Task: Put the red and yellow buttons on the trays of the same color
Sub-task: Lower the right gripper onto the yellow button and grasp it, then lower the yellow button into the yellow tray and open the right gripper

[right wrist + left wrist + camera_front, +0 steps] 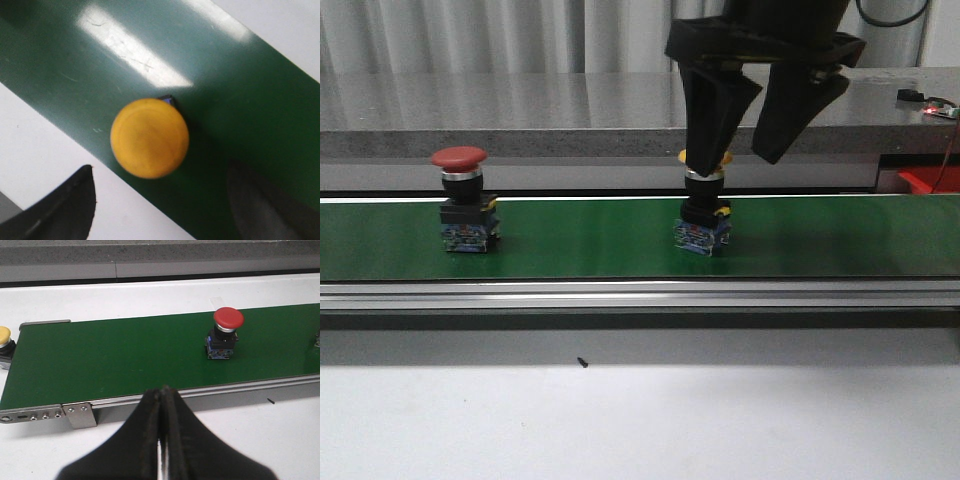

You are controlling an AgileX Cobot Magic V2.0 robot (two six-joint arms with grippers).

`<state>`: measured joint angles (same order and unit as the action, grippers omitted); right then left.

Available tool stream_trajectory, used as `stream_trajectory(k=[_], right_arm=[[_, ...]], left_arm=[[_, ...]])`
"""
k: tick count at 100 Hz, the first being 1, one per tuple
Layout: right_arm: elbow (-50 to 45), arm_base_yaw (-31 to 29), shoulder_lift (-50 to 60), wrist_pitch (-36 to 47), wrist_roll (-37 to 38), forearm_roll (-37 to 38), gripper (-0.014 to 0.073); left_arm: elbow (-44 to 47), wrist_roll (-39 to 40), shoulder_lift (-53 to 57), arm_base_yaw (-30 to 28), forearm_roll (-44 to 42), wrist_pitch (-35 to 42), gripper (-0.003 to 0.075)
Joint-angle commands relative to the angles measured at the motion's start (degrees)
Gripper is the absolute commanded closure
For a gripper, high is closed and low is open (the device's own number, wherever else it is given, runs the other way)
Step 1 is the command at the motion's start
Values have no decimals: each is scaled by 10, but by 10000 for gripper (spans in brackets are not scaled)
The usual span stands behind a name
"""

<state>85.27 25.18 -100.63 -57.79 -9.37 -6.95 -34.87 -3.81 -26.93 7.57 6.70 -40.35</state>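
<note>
A red button (460, 200) stands on the green belt (590, 240) at the left, and it also shows in the left wrist view as the red button (227, 332). A yellow button (705, 220) stands at mid-belt. My right gripper (738, 160) hangs open just above it, and one finger hides part of the cap. Seen from above, the yellow button (150, 137) lies just ahead of the right gripper (165, 215), untouched. My left gripper (162, 390) is shut on nothing, high above the table. The trays are out of view, but for part of the red one at far right.
The belt's aluminium rail (640, 292) runs along its near side, with white table (640, 420) in front. A grey ledge (520, 110) lies behind the belt. The red tray (928, 180) peeks in at far right. Another yellow cap (4, 336) sits by the belt's end.
</note>
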Motion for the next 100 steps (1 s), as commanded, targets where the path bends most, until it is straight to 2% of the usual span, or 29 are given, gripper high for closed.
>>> stream_trajectory(k=[1, 11, 16, 35, 45, 76, 100], right_arm=[[21, 0, 15, 32, -8, -10, 44], [21, 0, 10, 52, -8, -10, 50], [21, -1, 9, 59, -8, -10, 81], [21, -1, 9, 58, -8, -10, 363], [21, -1, 12, 59, -8, -10, 445], [-12, -13, 93, 66, 3, -10, 451], [-93, -85, 181, 69, 6, -10, 451]], left_arm=[[-15, 5, -2, 5, 5, 40, 739], [-15, 5, -2, 5, 5, 40, 739], [-15, 5, -2, 5, 5, 40, 739], [-15, 5, -2, 5, 5, 40, 739], [-15, 5, -2, 5, 5, 40, 739], [-15, 5, -2, 5, 5, 40, 739], [-15, 5, -2, 5, 5, 40, 739]])
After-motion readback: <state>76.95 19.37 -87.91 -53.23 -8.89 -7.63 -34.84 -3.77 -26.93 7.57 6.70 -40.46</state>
